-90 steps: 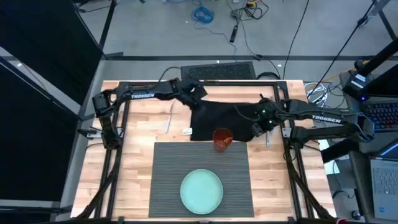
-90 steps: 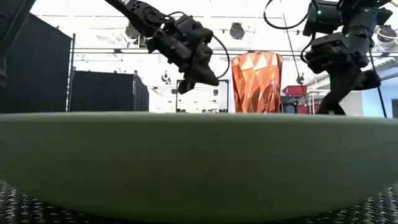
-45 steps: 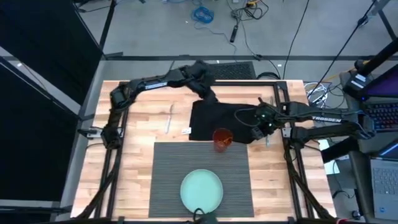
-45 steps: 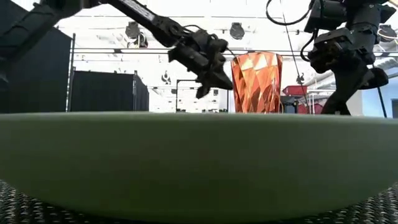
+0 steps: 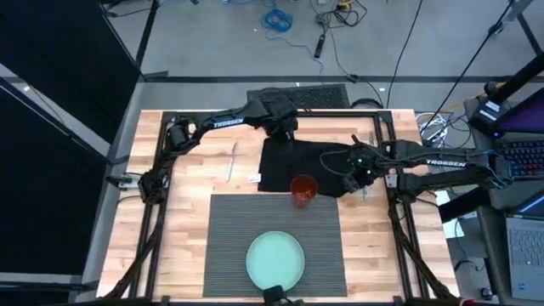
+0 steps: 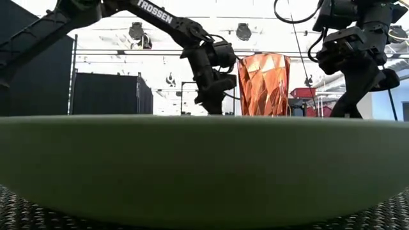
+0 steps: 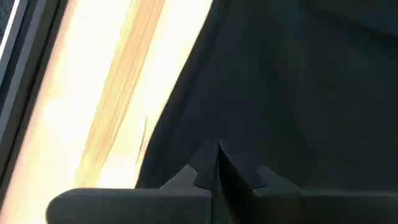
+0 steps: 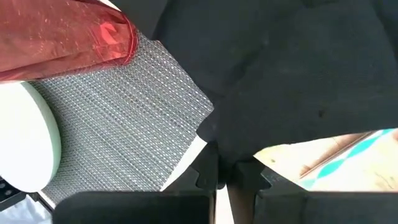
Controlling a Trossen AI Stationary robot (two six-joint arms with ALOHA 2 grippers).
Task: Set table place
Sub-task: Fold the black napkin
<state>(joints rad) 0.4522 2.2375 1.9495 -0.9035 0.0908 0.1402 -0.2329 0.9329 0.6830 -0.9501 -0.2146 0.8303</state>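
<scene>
where ribbed placemat (image 5: 274, 223): one plate (image 5: 275, 260), one cup (image 5: 303, 189)

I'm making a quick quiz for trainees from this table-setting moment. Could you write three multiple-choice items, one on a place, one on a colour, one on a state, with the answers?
1. Where does the orange tumbler stand?
A. At the far edge of the ribbed grey placemat
B. On the pale green plate
C. On bare wood at the table's left edge

2. What colour is the cloth napkin behind the placemat?
A. White
B. Black
C. Red

3. How does the right claw stand?
A. Shut at the napkin's edge
B. Wide open above the plate
C. Holding the tumbler

Answers:
1 A, the high view shows the tumbler on the placemat's far edge, next to the napkin.
2 B, the napkin is black in the high and wrist views.
3 A, the right wrist view shows its fingers together at the napkin's edge.
</scene>
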